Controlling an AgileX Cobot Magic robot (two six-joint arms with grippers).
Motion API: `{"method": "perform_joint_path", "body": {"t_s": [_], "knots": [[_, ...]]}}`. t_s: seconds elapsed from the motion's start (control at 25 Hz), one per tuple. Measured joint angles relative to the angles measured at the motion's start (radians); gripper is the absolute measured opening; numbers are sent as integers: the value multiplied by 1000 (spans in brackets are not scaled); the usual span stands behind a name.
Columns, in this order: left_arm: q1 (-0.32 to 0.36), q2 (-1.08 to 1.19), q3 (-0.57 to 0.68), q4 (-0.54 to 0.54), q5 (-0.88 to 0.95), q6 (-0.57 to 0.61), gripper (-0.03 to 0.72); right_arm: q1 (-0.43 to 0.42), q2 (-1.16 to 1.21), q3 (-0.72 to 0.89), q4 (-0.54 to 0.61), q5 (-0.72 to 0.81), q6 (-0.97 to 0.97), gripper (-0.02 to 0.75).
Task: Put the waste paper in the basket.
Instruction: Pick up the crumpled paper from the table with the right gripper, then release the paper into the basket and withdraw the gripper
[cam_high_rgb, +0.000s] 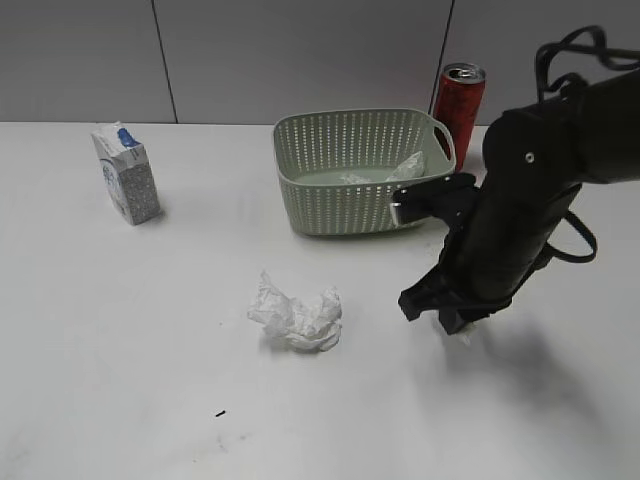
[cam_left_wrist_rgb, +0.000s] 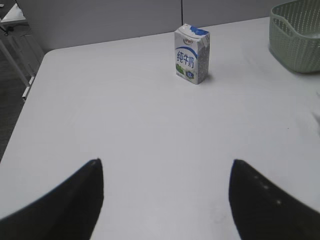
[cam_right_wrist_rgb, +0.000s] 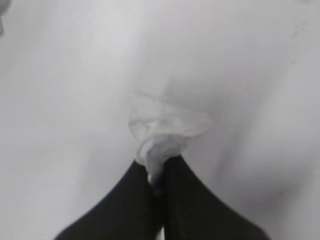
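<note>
A bulky crumpled white paper wad lies on the white table in front of the pale green slotted basket. Another wad lies inside the basket. My right gripper hangs low over the table, right of the bulky wad, and is shut on a small paper wad. In the exterior view only a scrap of that wad shows under the fingers. My left gripper is open and empty over bare table; it does not show in the exterior view. The basket's corner shows in the left wrist view.
A red drink can stands behind the basket's right end. A white-and-blue milk carton stands at the far left; it also shows in the left wrist view. The table's left edge is near the left gripper.
</note>
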Motion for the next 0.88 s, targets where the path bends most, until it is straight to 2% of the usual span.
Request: {"method": "perform_joint_path", "body": {"t_s": [0.24,0.4,0.52,0.76,0.88], "knots": [[0,0,0,0,0,0,549,0,-180,-9,-4,-44,-35,-6],[0,0,0,0,0,0,548,0,-210,-84,-29,-128,-43,-6],[0,0,0,0,0,0,548,0,-185,-150,-69,-227,-44,-6],[0,0,0,0,0,0,548,-6,-48,-269,-222,-437,-44,-6],[0,0,0,0,0,0,548,-23,33,-312,-248,-504,-45,-6]]}}
